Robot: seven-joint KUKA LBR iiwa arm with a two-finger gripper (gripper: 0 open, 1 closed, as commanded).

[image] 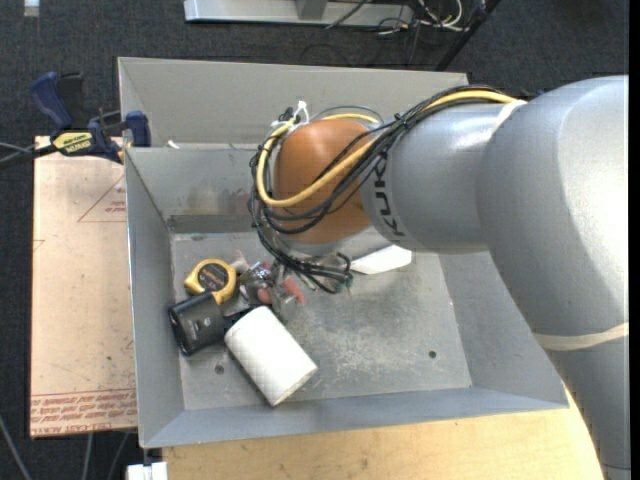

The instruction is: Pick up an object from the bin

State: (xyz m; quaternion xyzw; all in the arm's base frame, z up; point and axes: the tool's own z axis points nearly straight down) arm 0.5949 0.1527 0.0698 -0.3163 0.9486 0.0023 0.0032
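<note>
My gripper [272,286] reaches down under the orange wrist cover, in the left half of the bin. Right beside it on the left lies a yellow and black tape measure [212,277]. A black boxy device [200,321] rests just below the tape measure. A white cylinder [269,354] lies on its side in front of the gripper, close to the fingertips. A flat white piece [381,260] sticks out from under the arm on the right.
The big grey arm covers the bin's right and back part. The bin's sloped left and front walls stand close to the small things. Bare floor shows at the bin's front right.
</note>
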